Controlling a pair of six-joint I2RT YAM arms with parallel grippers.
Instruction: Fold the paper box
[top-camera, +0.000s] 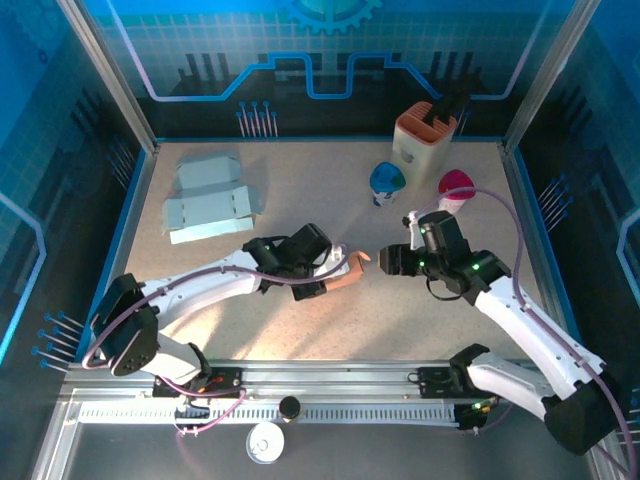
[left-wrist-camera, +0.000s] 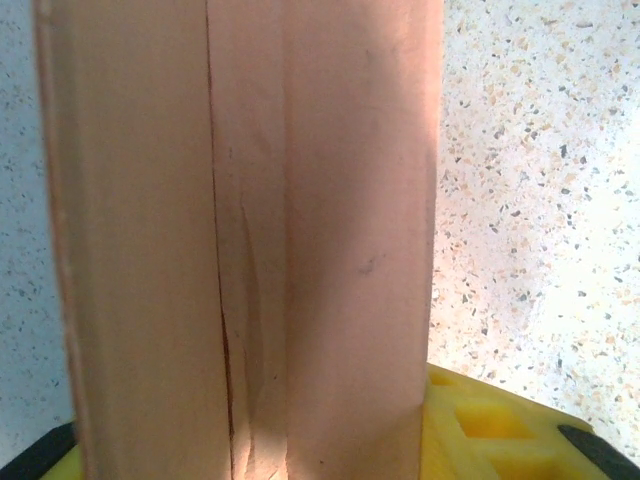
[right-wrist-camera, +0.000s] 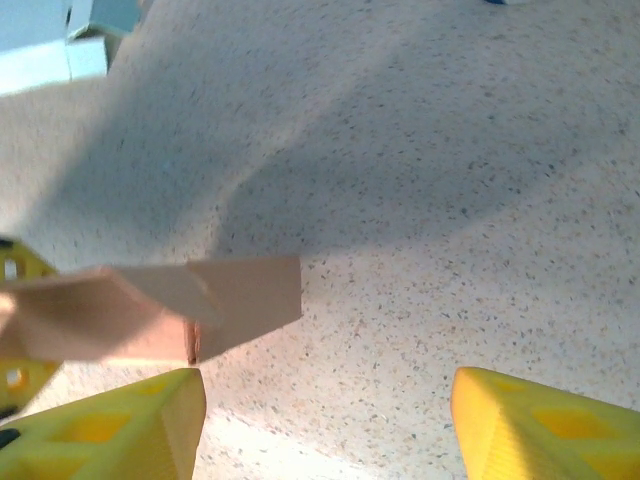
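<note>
Speckled tabletop (top-camera: 330, 330) fills the floor of a blue-walled enclosure, and near its middle I see the paper box (top-camera: 352, 268), a salmon-pink piece of card lifted off the surface. The left gripper (top-camera: 330, 274) is closed on it from both sides. From the left wrist, the box (left-wrist-camera: 250, 240) runs straight up the frame as a tall panel with a crease down its length, and one yellow finger (left-wrist-camera: 490, 425) presses against its right edge at the bottom. A second yellow tip sits at the lower left corner, so the card is pinched between them.

From the right wrist I see the free end of the box (right-wrist-camera: 200, 300) jutting in from the left, above the table and casting a shadow.

The right gripper (top-camera: 382, 260) faces that free end from just beside it, without touching. Its yellow fingers (right-wrist-camera: 540, 425) stand wide apart with bare table between them, holding nothing.

Further out, at the back left, a stack of flat light-blue blanks (top-camera: 208, 200) lies on the table, well apart from the right arm. At the back right stands an orange-and-white holder (top-camera: 425, 140) with a dark tool in it. Near it are a small blue item (top-camera: 387, 183) and a pink one (top-camera: 457, 188); I cannot tell what either is.
</note>
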